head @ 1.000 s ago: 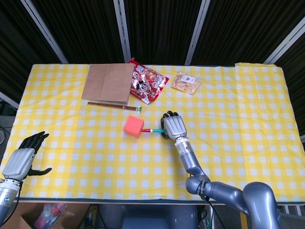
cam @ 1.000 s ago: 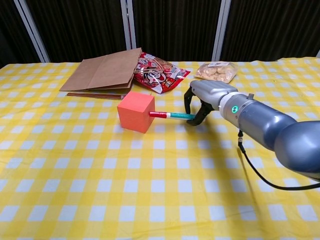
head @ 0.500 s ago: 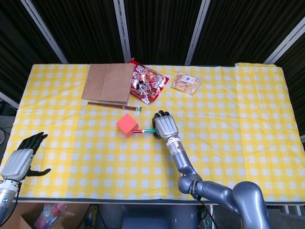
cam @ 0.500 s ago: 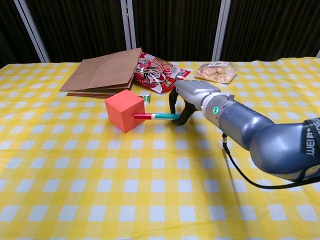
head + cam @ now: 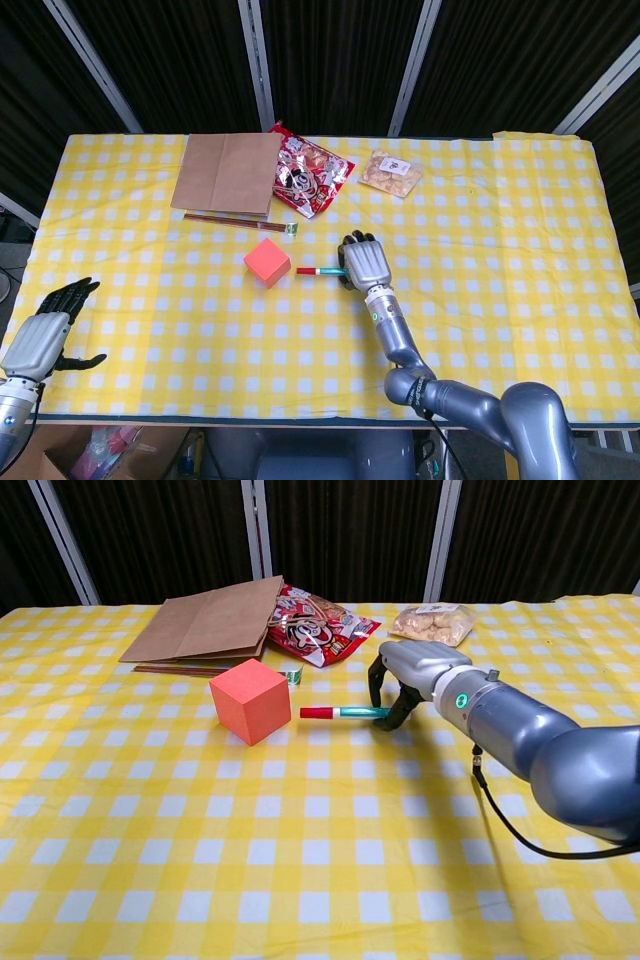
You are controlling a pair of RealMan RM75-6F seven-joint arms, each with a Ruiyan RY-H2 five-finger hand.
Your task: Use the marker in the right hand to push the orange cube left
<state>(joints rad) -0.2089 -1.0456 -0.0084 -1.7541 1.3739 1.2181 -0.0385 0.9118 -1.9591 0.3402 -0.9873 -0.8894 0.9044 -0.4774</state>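
While your right hand [image 5: 412, 675] grasps the marker [image 5: 345, 712], its fingers curl down around the teal barrel, and the red cap points left toward the orange cube [image 5: 250, 700]. Items as they lie:

1. Orange cube: it sits on the yellow checked tablecloth [image 5: 500, 300], left of centre, one corner turned toward you. In the head view the orange cube [image 5: 267, 263] lies just left of the marker's red tip, with a small gap between them; cap and cube are apart, not touching.

2. Marker: it is held roughly level above the cloth. In the head view the marker [image 5: 320, 270] sticks out to the left of your right hand [image 5: 366, 263].

3. Left hand [image 5: 45, 335]: at the near left edge of the table, well apart from the cube, fingers spread and holding nothing. The chest view does not show it.

4. Brown paper bag [image 5: 210, 625]: it lies flat at the far left of the cloth, behind the cube.

5. Chopsticks [image 5: 240, 222]: a dark red pair lying along the bag's near edge, with a small green-marked end toward the cube.

6. Red snack packet [image 5: 320, 628]: it lies just right of the bag, crumpled, touching or overlapping its corner.

7. Clear bag of biscuits [image 5: 432, 622]: it sits at the far side, right of the snack packet and behind your right hand.
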